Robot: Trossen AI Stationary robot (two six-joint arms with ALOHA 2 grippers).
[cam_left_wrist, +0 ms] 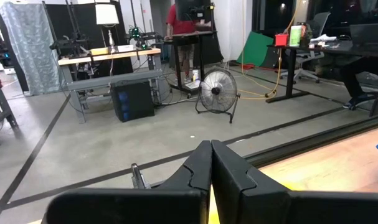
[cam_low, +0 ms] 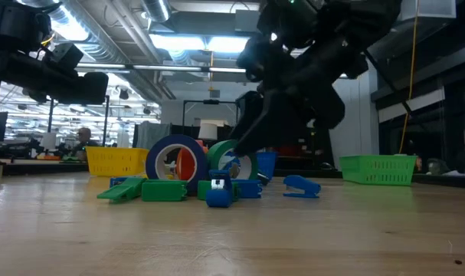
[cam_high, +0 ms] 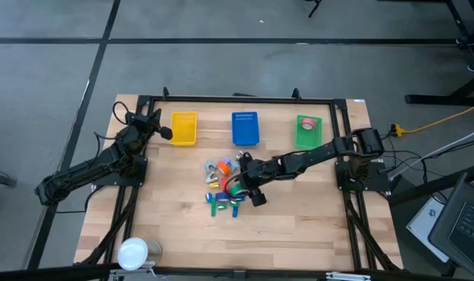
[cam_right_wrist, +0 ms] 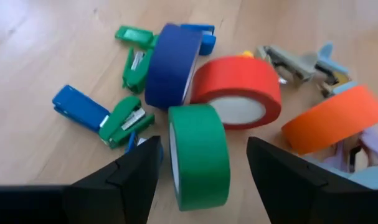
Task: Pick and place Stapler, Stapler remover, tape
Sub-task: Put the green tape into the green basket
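Observation:
A pile lies at the table's middle. In it a green tape roll (cam_right_wrist: 198, 155) stands on its edge beside a blue roll (cam_right_wrist: 171, 65), a red roll (cam_right_wrist: 238, 90) and an orange roll (cam_right_wrist: 335, 118). Small green staplers (cam_right_wrist: 127, 118) and blue staplers (cam_right_wrist: 80, 107) lie around them, with grey and pale-blue stapler removers (cam_right_wrist: 297, 62) behind. My right gripper (cam_right_wrist: 204, 168) (cam_high: 238, 187) slants down over the pile, open, one finger on either side of the green roll and apart from it. My left gripper (cam_left_wrist: 210, 168) (cam_high: 162, 131) waits shut by the far left.
Three bins stand along the far edge: yellow (cam_high: 183, 129), blue (cam_high: 245, 129) and green (cam_high: 308, 134), the green one holding a pink-red tape roll (cam_high: 307, 122). A white round object (cam_high: 133, 252) sits at the near left corner. Bare wood lies around the pile.

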